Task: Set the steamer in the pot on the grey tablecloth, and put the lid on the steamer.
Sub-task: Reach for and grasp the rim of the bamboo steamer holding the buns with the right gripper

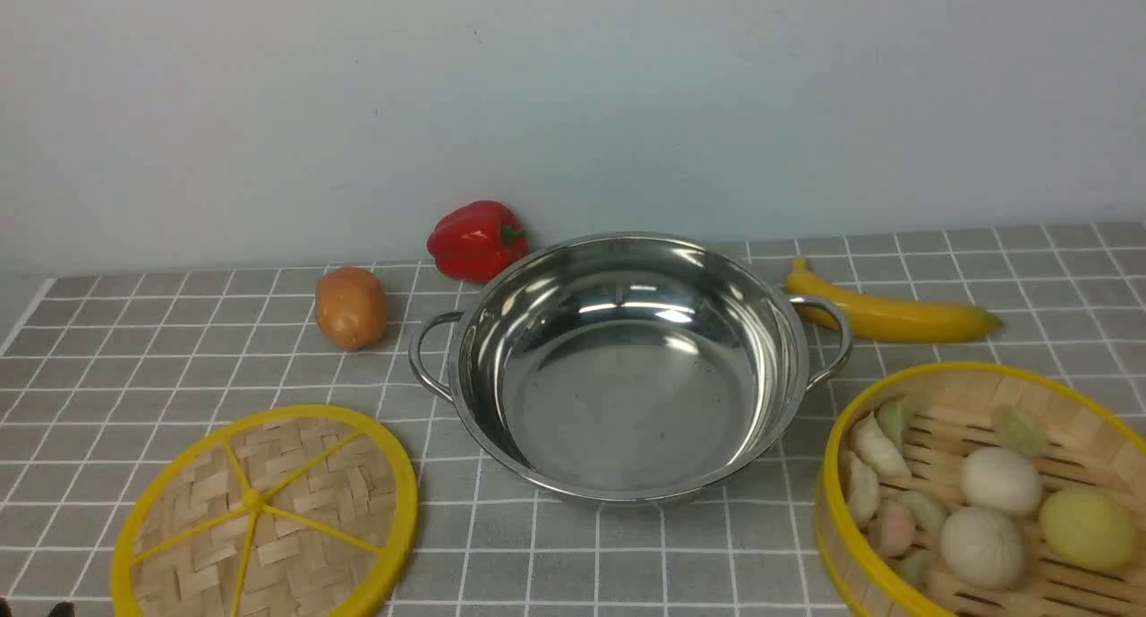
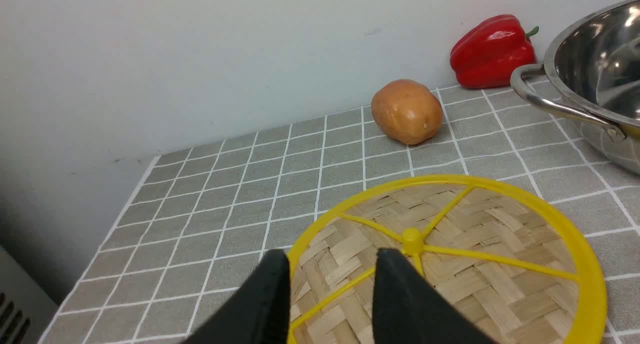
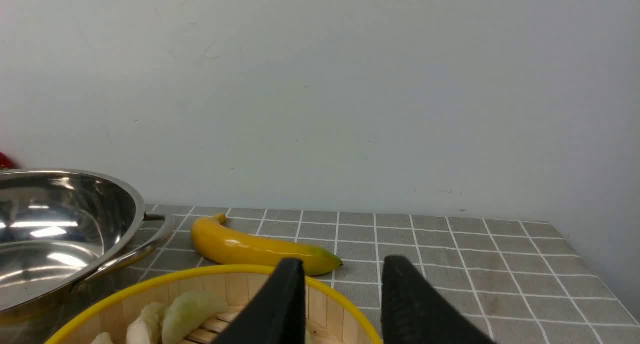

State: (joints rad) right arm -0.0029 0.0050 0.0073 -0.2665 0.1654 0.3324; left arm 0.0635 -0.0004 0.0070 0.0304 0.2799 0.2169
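Steamer (image 1: 940,372) sits on the grey tablecloth (image 1: 179,348) just right of the pot (image 1: 627,402), not in it yet, with buns (image 1: 1000,480) and dumplings (image 1: 877,447) inside. Lid (image 1: 269,509) lies flat, left of the pot. My right gripper (image 3: 345,261) is held level, part open, on the near side of the steamer; my left gripper (image 2: 332,256) is part open on the near side of the lid. Neither pinches anything.

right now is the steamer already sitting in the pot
No, the steamer stands on the grey tablecloth to the right of the pot, which holds nothing.
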